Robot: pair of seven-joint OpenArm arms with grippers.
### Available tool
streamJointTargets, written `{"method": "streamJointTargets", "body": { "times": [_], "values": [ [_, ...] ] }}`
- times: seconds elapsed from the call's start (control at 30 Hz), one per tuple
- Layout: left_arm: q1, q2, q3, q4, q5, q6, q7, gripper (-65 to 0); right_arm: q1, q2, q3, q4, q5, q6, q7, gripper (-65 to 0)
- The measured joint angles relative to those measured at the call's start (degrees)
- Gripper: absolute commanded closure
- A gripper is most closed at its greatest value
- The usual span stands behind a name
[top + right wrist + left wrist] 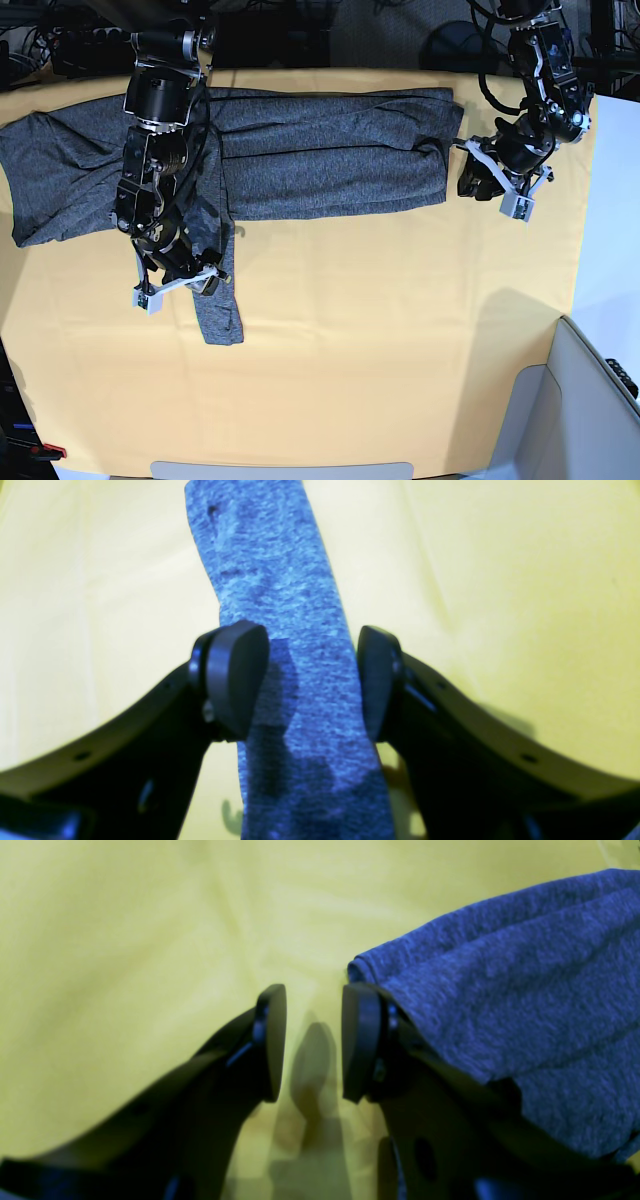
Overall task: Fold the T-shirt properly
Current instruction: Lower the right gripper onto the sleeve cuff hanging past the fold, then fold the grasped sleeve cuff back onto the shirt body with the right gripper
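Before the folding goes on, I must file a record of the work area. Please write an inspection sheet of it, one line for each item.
Surface: yellow tablecloth, with soft creases.
Job's things: dark heathered T-shirt, spread wide, not fully folded; one sleeve points toward the bottom of the base view.
Clutter: nothing seen.
Left gripper: open, at the shirt's edge, nothing between the fingers.
Right gripper: open, above the sleeve, its fingers on either side of it.
Cables: nothing seen loose on the cloth.
Surroundings: grey surface beyond the cloth at the base view's lower right.
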Motion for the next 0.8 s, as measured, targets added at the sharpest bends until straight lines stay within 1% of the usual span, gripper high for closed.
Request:
{"method": "streamJointTargets", "body": {
  "times": [0.07, 0.1, 0.27, 0.33, 0.47, 0.57, 0.67, 0.73, 0.8],
  "values": [
    [0.02, 0.00, 0.00, 0.00, 0.02, 0.00, 0.02, -18.7, -0.02, 0.02, -0.42, 0.00, 0.00, -0.02, 0.02, -31.4],
    [0.02, 0.00, 0.00, 0.00, 0.00, 0.00, 0.02, -18.7, 0.00, 0.04, -0.81, 0.00, -0.17, -0.09, 0.07, -28.7],
    [0.00, 0.00, 0.00, 0.00, 0.00, 0.00, 0.02, -18.7, 0.15, 0.13, -2.45, -1.66, -0.11, -0.22, 0.59, -5.0],
    [0.02, 0.00, 0.00, 0.00, 0.02, 0.00, 0.04, -18.7, 0.48, 0.22, -2.47, -2.49, 0.07, -0.17, 0.66, -0.9],
    [0.00, 0.00, 0.00, 0.00, 0.00, -0.02, 0.02, -18.7, 1.07, 0.33, -2.67, -3.32, 0.04, 0.00, 0.66, -0.6],
    [0.02, 0.00, 0.00, 0.00, 0.02, 0.00, 0.02, -18.7, 0.02, 0.31, -3.04, -0.85, -0.09, -0.02, -0.72, -0.6],
    [0.00, 0.00, 0.00, -0.02, 0.02, 0.00, -0.02, -18.7, -3.39, 0.48, -5.81, 5.97, -0.63, -0.74, -2.19, -0.6],
    [0.00, 0.02, 0.00, 0.00, 0.00, 0.00, 0.00, -18.7, -5.42, 0.85, -8.98, 11.98, -0.94, -0.61, -2.47, -0.6],
    [0.04, -0.07, 0.00, -0.02, 0.02, 0.00, 0.07, -18.7, -7.13, 1.99, -13.11, 18.58, -1.70, -0.48, -2.27, -0.6]
  ]
}}
